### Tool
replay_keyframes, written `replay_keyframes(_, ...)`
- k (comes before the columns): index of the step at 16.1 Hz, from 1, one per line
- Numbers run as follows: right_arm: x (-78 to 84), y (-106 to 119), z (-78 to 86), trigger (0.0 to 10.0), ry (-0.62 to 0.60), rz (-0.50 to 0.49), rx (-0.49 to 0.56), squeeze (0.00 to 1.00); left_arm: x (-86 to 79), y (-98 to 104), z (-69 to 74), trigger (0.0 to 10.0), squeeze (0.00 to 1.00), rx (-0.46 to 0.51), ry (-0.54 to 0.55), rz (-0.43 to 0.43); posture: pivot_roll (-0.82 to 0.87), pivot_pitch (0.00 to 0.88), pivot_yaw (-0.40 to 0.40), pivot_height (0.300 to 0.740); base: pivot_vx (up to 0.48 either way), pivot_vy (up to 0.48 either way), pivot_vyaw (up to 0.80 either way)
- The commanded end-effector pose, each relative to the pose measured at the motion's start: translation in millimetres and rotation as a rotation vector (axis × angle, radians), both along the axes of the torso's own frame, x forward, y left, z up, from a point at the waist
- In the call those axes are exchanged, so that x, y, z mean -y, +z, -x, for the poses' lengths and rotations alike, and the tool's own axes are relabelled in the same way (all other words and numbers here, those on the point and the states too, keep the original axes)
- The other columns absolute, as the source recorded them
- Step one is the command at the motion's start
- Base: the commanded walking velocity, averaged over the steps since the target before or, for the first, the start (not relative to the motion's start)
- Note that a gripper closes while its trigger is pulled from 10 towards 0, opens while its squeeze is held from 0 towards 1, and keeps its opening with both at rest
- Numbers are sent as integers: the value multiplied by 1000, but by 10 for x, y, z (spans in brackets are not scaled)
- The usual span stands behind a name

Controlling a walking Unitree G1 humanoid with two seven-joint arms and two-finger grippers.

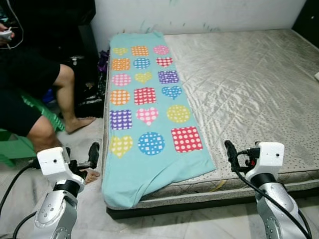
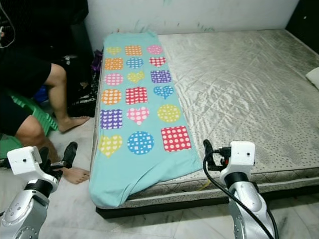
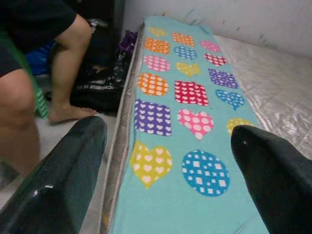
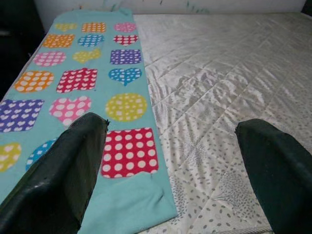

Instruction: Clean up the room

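Observation:
A turquoise blanket (image 1: 147,114) printed with coloured dotted hearts, circles and squares lies lengthwise along the left side of a bare grey mattress (image 1: 249,89). Its near corner hangs crumpled over the mattress's front edge. My left gripper (image 1: 80,155) is held raised, in front of the bed's left corner and over the floor. It is open and holds nothing, and its fingers (image 3: 58,180) frame the blanket. My right gripper (image 1: 233,153) hovers at the mattress's front edge, right of the blanket's near end. It is open and holds nothing, with its fingers (image 4: 63,175) spread wide.
A person (image 1: 30,84) sits on a green stool (image 1: 20,144) left of the bed, with a bare foot (image 1: 77,123) on the floor near my left arm. Dark bags (image 1: 92,94) lie between the person and the bed. A white pillow edge (image 2: 314,77) shows at the far right.

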State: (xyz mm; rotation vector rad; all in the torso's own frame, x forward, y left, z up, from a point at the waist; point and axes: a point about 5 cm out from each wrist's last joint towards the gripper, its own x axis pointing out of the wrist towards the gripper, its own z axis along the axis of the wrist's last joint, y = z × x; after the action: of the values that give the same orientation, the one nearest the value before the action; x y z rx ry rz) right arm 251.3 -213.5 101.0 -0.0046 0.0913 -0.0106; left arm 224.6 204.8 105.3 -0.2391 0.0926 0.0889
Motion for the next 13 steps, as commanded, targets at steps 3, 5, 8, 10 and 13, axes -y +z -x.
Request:
replay_keyframes(3,-26,48,15,10000,27,12,16,0,-32,25,17,10000,0,0,7,-16,-69,129,20,740,0,0,0)
replay_keyframes(5,-35,44,15,10000,33,12,15,0,-30,29,13,10000,0,1,8,-15,-69,130,19,740,0,0,0)
replay_keyframes(8,-43,40,12,10000,39,11,13,0,-29,30,14,10000,0,0,9,-14,-68,130,19,736,0,0,0)
replay_keyframes(10,-52,32,13,10000,43,10,12,0,-30,32,17,10000,0,-1,12,-16,-67,131,20,736,0,0,0)
replay_keyframes(13,-70,24,25,10000,47,7,9,0,-34,31,23,10000,0,-2,12,-16,-67,134,22,696,0,0,0)
